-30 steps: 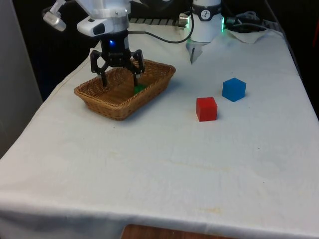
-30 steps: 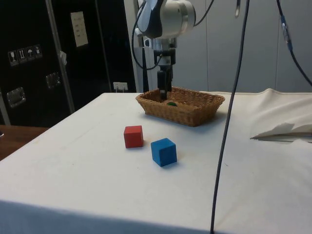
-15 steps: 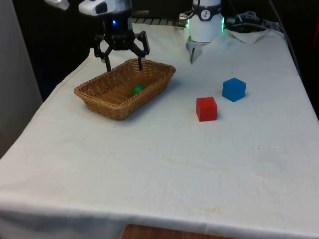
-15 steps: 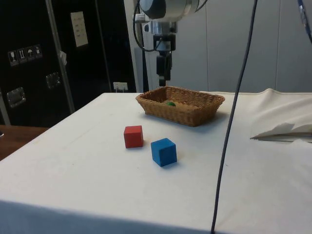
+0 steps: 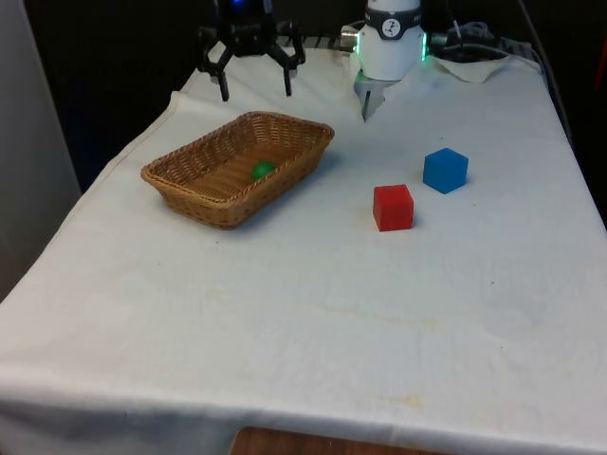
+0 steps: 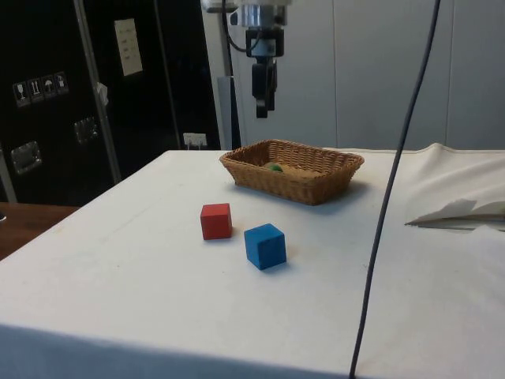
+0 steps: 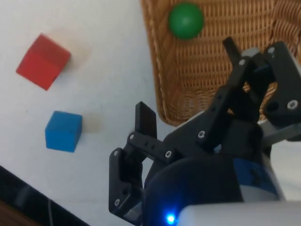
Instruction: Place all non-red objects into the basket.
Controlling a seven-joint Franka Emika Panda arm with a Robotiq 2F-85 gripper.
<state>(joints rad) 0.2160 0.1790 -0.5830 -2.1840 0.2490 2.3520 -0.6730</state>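
Since the earlier frames the gripper [image 5: 256,83] has been raised out of the basket [image 5: 190,185] and is now seen well above its far rim; fingers spread wide, nothing held; in the side view the gripper [image 6: 263,103] hangs high over the basket's [image 6: 316,185] far end. Green ball [image 5: 262,170] lies inside the basket, unmoved; noted too in the wrist view [image 7: 186,20]. Blue cube [image 5: 445,170] sits on the counter [image 5: 303,322] toward the front view's right, outside the basket; red cube [image 5: 393,207] just beside it, apart, nearer the basket; neither has shifted.
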